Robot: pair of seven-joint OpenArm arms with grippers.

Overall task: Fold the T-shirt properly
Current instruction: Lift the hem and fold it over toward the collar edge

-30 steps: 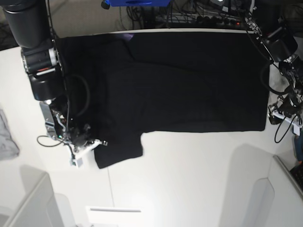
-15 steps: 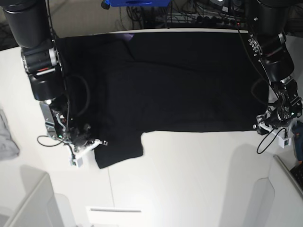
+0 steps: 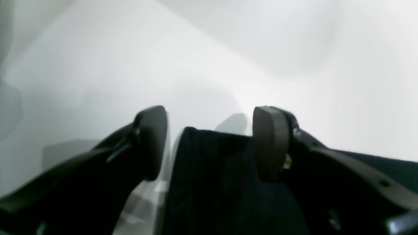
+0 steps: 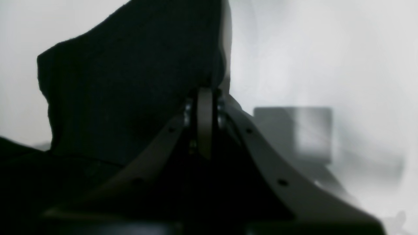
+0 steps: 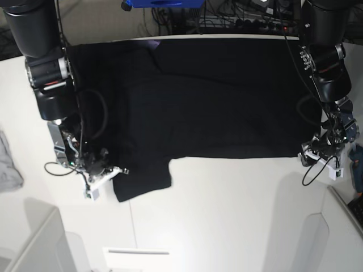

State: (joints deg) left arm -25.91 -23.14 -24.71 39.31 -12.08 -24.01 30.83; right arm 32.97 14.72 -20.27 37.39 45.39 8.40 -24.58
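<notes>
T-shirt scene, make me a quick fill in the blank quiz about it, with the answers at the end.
1. The T-shirt spread on the table is ____ in colour.
2. The right gripper is ____ on the shirt's sleeve.
3. The left gripper has its jaws ____ around a corner of the shirt.
4. A small ____ cloth lies at the table's edge.

Answers: black; shut; open; grey

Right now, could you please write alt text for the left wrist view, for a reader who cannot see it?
The left hand is open, its two dark fingers on either side of a corner of the black T-shirt. Behind it is the blurred white table.
</notes>
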